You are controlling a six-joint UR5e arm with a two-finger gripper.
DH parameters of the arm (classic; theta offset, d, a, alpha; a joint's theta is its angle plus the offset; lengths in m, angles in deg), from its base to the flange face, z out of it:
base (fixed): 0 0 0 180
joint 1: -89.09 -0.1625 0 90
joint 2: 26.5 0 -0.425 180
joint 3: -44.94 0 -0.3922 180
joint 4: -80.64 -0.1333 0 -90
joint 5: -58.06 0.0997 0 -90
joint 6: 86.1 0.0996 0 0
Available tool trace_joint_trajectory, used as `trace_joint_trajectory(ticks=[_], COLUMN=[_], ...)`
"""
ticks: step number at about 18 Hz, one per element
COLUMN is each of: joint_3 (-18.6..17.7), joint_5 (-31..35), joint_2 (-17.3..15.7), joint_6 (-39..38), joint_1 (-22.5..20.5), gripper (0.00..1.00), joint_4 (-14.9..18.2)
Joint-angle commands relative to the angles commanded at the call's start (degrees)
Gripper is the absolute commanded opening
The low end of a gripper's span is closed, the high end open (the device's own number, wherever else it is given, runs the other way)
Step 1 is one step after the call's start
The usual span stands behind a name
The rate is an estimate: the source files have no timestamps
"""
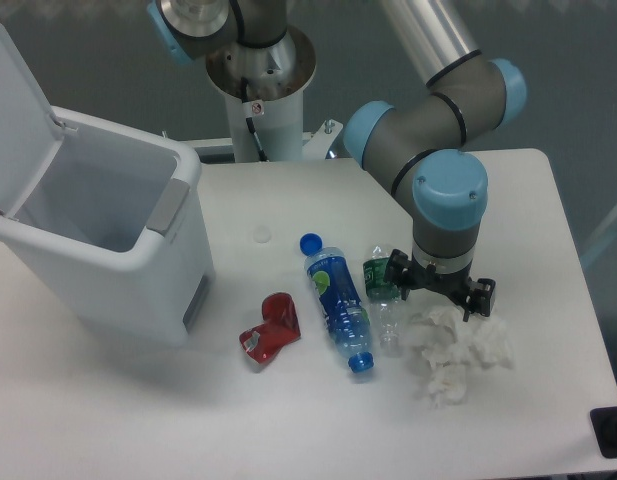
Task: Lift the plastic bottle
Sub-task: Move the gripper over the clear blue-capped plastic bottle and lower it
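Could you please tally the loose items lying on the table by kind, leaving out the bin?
Plastic bottles: 2, the plastic bottle and the green-labelled bottle
Loose blue cap: 1
Crushed red can: 1
Crumpled white paper: 1
Total: 5

You are looking down on a white table [548, 200] with rounded corners, evenly lit with only soft shadows. Behind it runs a grey-blue floor [78, 60]. On your left an open white bin [173, 265] stands on the tabletop.
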Motion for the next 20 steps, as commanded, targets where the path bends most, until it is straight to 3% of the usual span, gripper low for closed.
trace_joint_trajectory(ticks=[6,10,16,20], joint_3=[0.79,1.67,0.71,0.35], joint_5=[-0.09,0.00,-1.40,-1.76], joint_2=[0.17,2.02,1.67,3.42], joint_6=[-1.14,-11.49,-17.13,-22.14], joint_1=[0.44,2.89,5.36,6.59], gripper=[1.00,1.00,1.00,1.00], joint_4=[0.09,-0.09,-0.88,-4.65])
